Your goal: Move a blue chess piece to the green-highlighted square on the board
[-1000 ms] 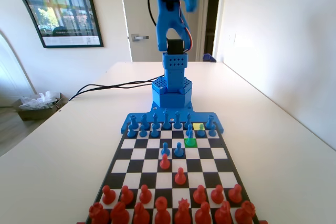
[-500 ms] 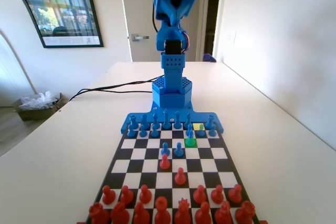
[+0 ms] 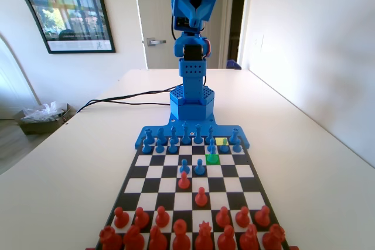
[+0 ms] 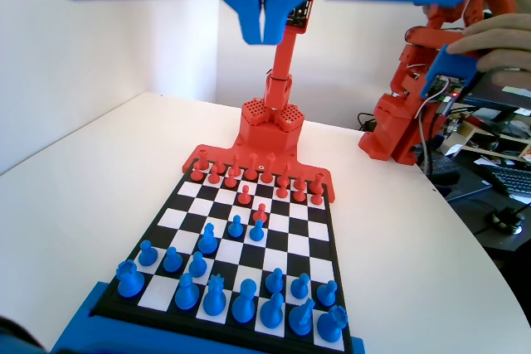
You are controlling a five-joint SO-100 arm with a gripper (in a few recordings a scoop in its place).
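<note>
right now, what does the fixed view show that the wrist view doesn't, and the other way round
Fixed view: the green-highlighted square and a paler yellow-green square, near the blue arm's end. Wrist view: the gripper, jaws shut and empty, high over the board. Both: the board, blue pieces at one end, red pieces at the other.

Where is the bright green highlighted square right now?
In the fixed view, the bright green highlighted square lies right of centre on the checkered chessboard, empty, just in front of a small blue plastic chess piece.
</note>
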